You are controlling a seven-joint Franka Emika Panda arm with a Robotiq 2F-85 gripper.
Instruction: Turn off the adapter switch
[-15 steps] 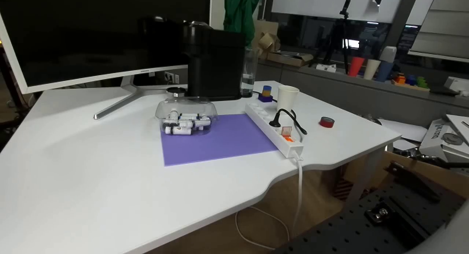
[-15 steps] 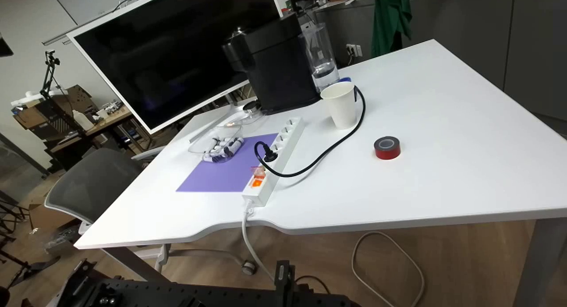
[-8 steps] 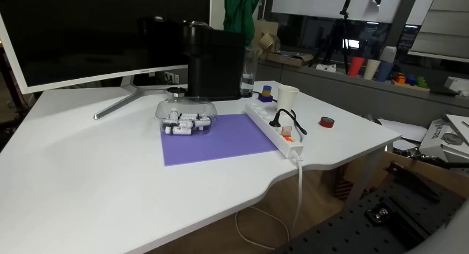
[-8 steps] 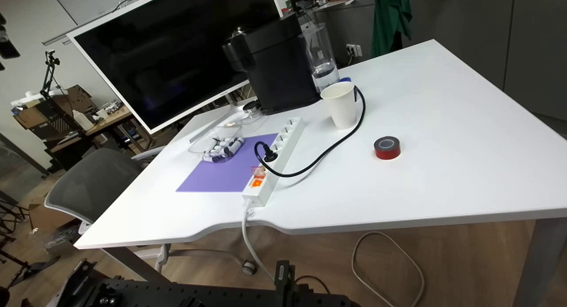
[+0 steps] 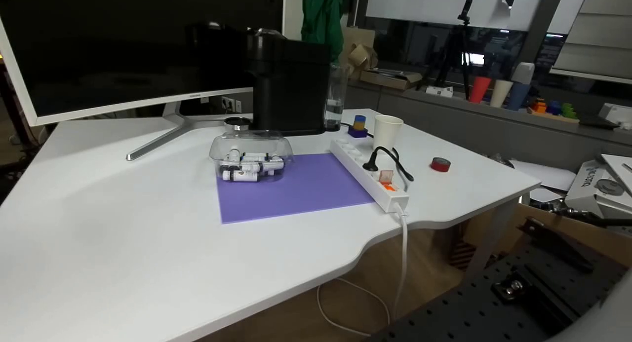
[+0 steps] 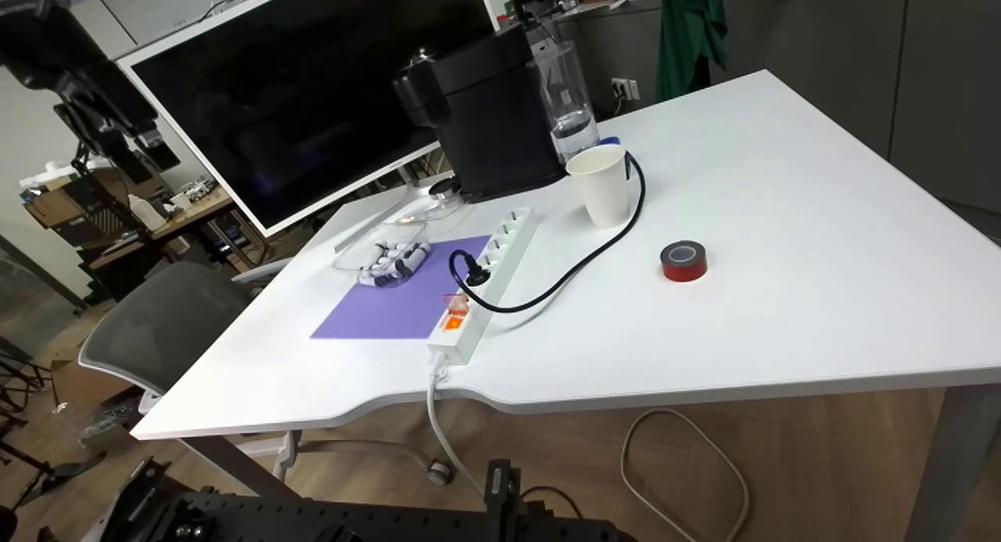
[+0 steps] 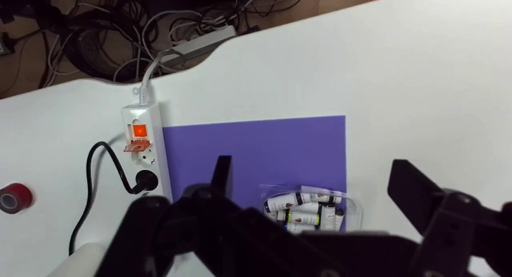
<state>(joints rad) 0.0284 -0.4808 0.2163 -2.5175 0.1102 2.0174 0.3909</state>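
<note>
Find the switch (image 7: pixel 140 130), bright orange, in the end of the strip (image 7: pixel 159 155) nearest the edge of the bench (image 7: pixel 400 89), to the left of the pincer (image 7: pixel 311 164) in the wrist view. Cannot tell its on or off position. Note a raised reddish flap (image 7: pixel 138 145) just beside it, toward the plug (image 7: pixel 147 180). From that plug see a black cable (image 7: pixel 89 173) arching up, crossing over the strip in an exterior view, then curving round toward the cup (image 6: pixel 600 186), upright near the far end. At the switch end see a white cord (image 7: pixel 149 75) leaving the strip and dropping over the edge.

See the pincer high over the bench, at upper left in an exterior view, spread wide apart, well away from strip and switch. Under it in the wrist view see the mat (image 7: pixel 256 149), purple, lying against or beneath the strip, cannot tell which. Find a clear tub (image 5: pixel 252 142) of bottles (image 5: pixel 254 167) overlapping the mat's edge. In both exterior views see red tape (image 6: pixel 683 268) well apart from the strip, on the same side as the cup, and farther back a black machine (image 6: pixel 489 120) beside a clear tank (image 6: pixel 557 73) and a wide screen (image 6: pixel 313 96).
</note>
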